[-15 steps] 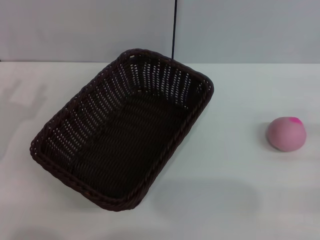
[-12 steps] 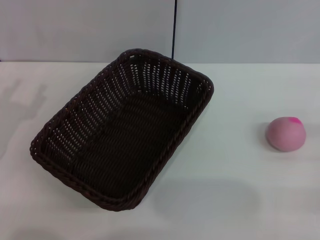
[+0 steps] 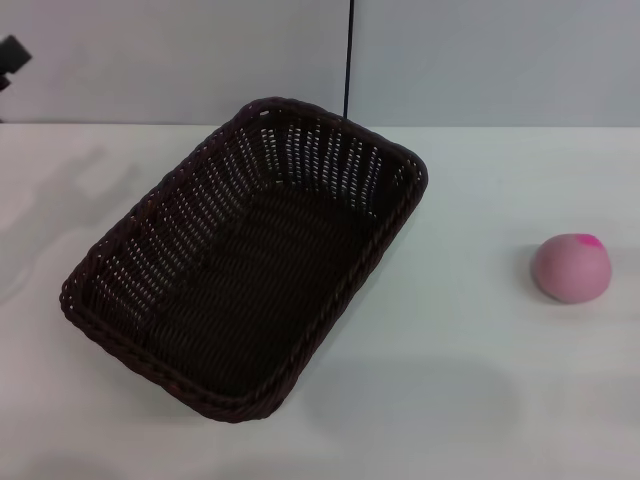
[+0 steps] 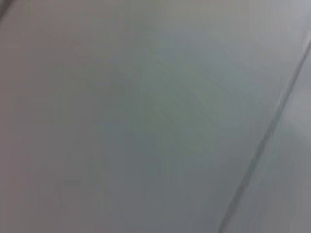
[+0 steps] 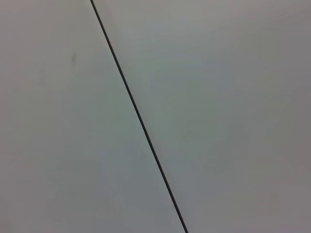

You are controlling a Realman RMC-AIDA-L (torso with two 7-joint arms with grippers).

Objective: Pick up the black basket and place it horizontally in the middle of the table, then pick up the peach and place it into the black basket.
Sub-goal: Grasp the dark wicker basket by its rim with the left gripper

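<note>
The black basket [image 3: 260,280] lies empty on the white table [image 3: 480,380], left of centre. It sits diagonally, with one short end toward the back wall and the other toward the front left. The peach [image 3: 571,267], pale pink with a magenta patch on top, rests on the table at the far right, well apart from the basket. A small dark part of my left gripper [image 3: 12,55] shows at the upper left edge of the head view, high above the table and far from the basket. My right gripper is out of view.
A grey wall stands behind the table, with a thin dark vertical seam [image 3: 348,55] behind the basket. Both wrist views show only this grey wall and a dark line [image 5: 138,116]. Bare tabletop lies between the basket and the peach.
A dark part of my left gripper has come into view at the upper left edge. Its shadow on the table's left side has shifted. Basket and peach have not moved.
</note>
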